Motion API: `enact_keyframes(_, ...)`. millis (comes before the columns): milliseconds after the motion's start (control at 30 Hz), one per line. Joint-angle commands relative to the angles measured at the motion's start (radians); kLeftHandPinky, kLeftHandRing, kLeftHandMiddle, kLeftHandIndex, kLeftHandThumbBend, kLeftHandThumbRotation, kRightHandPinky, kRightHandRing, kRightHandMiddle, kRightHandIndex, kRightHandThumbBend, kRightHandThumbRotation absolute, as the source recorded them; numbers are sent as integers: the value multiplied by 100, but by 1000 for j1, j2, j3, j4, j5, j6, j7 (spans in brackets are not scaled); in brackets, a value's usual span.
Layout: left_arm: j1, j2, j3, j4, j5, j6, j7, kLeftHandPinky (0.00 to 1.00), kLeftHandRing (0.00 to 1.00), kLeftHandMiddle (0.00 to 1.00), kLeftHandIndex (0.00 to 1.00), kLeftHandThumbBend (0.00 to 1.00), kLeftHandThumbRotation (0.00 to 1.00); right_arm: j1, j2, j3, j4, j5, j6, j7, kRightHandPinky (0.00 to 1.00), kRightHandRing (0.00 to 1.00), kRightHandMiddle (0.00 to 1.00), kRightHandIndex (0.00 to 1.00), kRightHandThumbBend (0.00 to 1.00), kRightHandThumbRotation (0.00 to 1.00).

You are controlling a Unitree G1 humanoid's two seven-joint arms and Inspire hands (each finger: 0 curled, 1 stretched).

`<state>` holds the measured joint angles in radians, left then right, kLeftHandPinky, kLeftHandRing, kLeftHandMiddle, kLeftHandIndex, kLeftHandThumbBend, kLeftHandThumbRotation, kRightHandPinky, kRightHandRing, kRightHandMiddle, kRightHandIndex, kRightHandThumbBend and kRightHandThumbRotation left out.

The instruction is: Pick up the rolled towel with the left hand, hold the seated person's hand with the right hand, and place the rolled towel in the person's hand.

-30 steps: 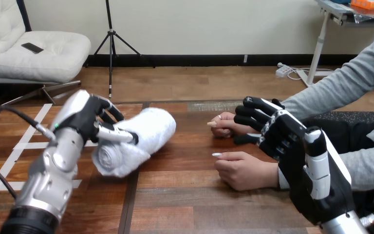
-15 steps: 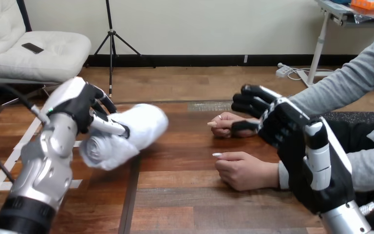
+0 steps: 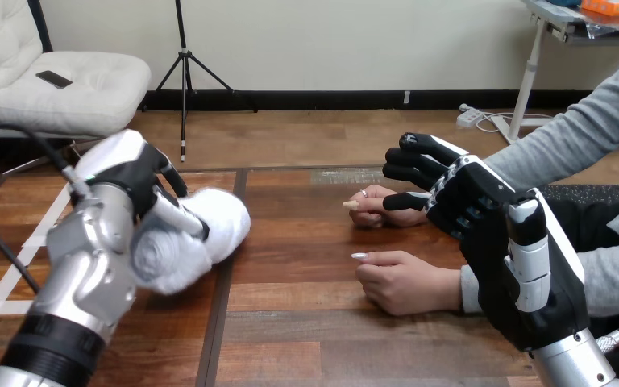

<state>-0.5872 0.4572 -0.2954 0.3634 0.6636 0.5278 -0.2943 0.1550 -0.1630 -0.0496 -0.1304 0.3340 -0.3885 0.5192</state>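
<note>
**Towel in L hand, R hand open over person's**

Table [image 3: 306,242]: dark wood planks w/ long seams, white tape [image 3: 8,278] strips toward left edge, middle bare. L hand [image 3: 133,173] clamped round towel [image 3: 209,230], which is white, fluffy, rolled, spiral end toward robot, over table's left side. R hand [image 3: 475,210], fingers spread straight, is over person's far hand [image 3: 371,211] near right edge; contact can't tell. Nearer in, person's near hand [image 3: 407,286] lies on the wood, apart.

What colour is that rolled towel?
White; the head view shows the rolled towel in the left hand.
</note>
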Motion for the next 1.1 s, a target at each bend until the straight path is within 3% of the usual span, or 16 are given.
enact_keyframes(0, -109, -8, -57, -31, 50, 19, -35, 27, 39, 48, 57, 79, 19, -51, -8, -12, -3, 8, -25, 3, 70, 82, 82, 82, 74, 100)
enact_keyframes(300, -127, -14, -103, -13, 97, 31, -68, 33, 49, 58, 63, 80, 32, -48, -10, -17, -7, 14, -24, 5, 70, 83, 83, 82, 77, 100)
enact_keyframes(1067, -150, -12, -140, -7, 124, 45, -137, 43, 59, 66, 71, 80, 34, -36, -2, -19, -24, 16, -23, -4, 71, 84, 83, 82, 77, 100)
